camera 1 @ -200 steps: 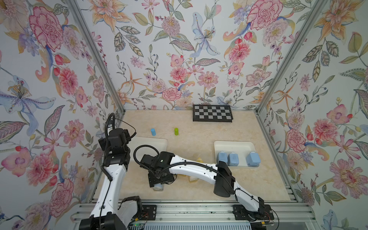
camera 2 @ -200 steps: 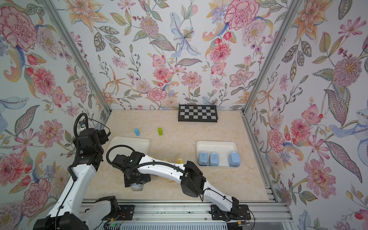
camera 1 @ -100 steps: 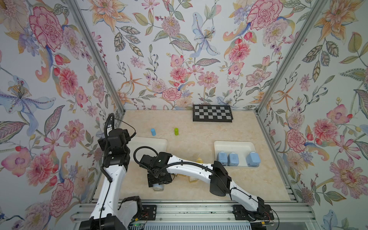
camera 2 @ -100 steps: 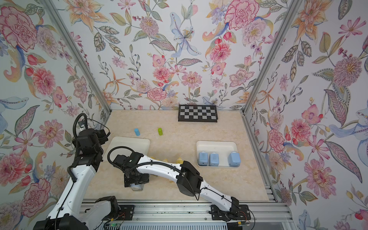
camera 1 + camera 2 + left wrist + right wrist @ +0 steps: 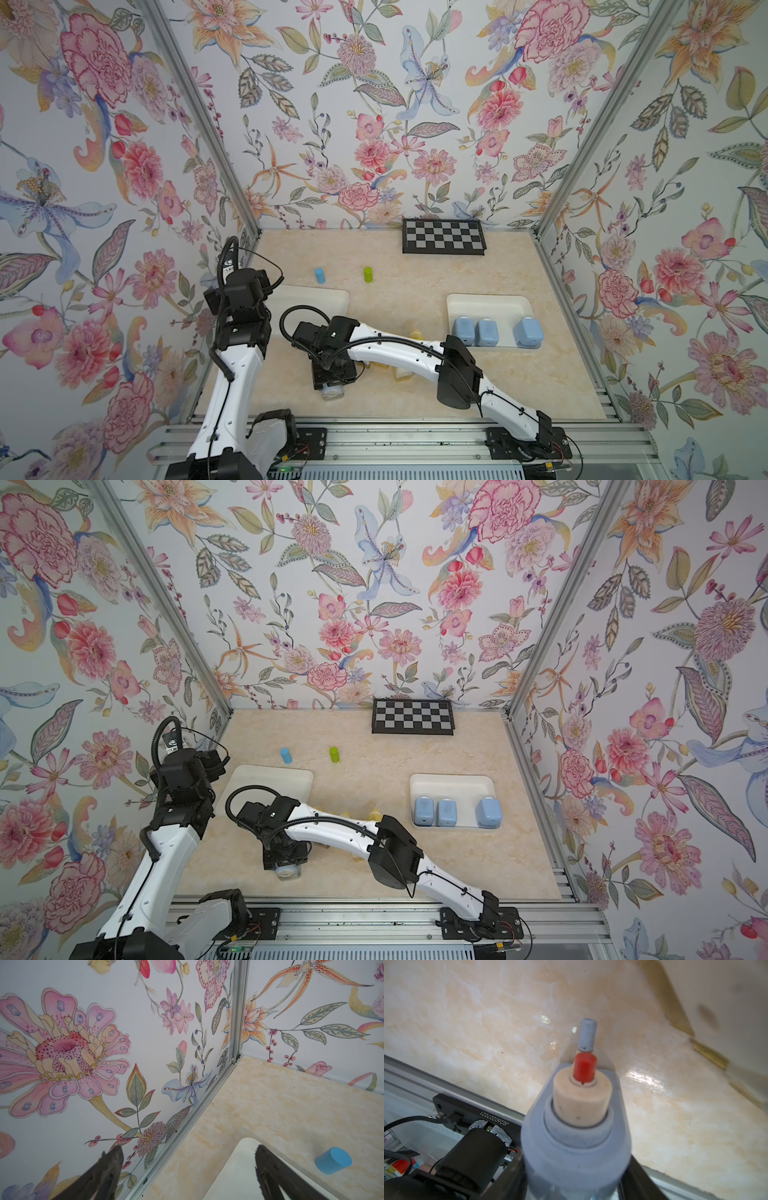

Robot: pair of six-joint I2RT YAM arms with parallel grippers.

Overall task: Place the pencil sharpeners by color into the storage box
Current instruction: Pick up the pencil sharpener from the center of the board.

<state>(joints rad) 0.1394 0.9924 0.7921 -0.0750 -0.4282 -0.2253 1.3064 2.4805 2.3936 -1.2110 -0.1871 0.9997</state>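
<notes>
Blue sharpener [image 5: 577, 1142] pinched in right gripper [image 5: 332, 386], best lifted straight, set beside blue trio [image 5: 486, 332] in storage box [image 5: 486, 300]; left gripper [image 5: 188, 1157] spread.

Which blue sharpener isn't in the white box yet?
The blue sharpener gripped by the right gripper, near the front edge of the table. The other three blue sharpeners stand in a row inside the white box.
</notes>
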